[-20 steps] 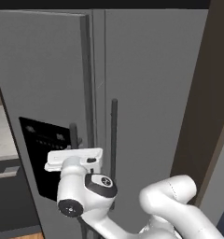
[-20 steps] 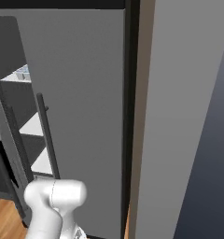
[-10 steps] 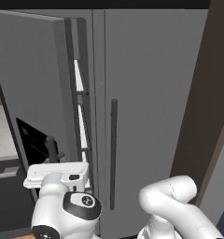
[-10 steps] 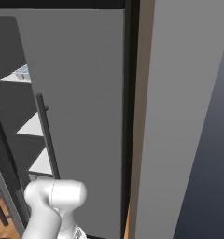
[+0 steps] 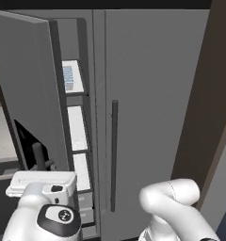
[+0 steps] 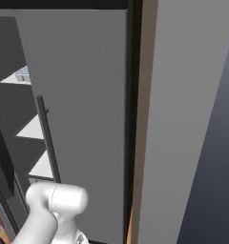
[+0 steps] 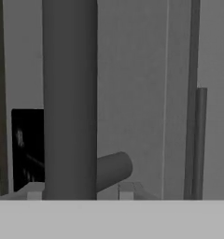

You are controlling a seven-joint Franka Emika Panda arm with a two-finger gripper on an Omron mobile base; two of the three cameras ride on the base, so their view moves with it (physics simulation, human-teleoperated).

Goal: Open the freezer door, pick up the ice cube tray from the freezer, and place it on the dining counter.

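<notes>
The freezer door (image 5: pixel 28 80) stands swung out to the left, its black dispenser panel (image 5: pixel 25 146) seen at a slant. My gripper (image 5: pixel 39 167) is at the door's dark bar handle (image 5: pixel 38 157). In the hand view the handle (image 7: pixel 69 98) runs upright between my fingertips (image 7: pixel 126 191), and the gripper (image 7: pixel 80 193) is open around it. Behind the door the freezer (image 5: pixel 79 132) shows white shelves. The ice cube tray (image 5: pixel 68 77), white with pale blue cells, lies on the top shelf; the right base view shows the tray (image 6: pixel 23 74) at the far left.
The plain grey fridge door (image 5: pixel 152 94) with its own bar handle (image 5: pixel 114 155) is shut, right of the freezer. A brown cabinet side (image 5: pixel 204 103) rises at the far right. My white arm (image 5: pixel 173 202) fills the lower right.
The freezer door has swung further out to the left with my hand on its handle. The hand has moved left and down. More shelves and the tray have come into sight.
</notes>
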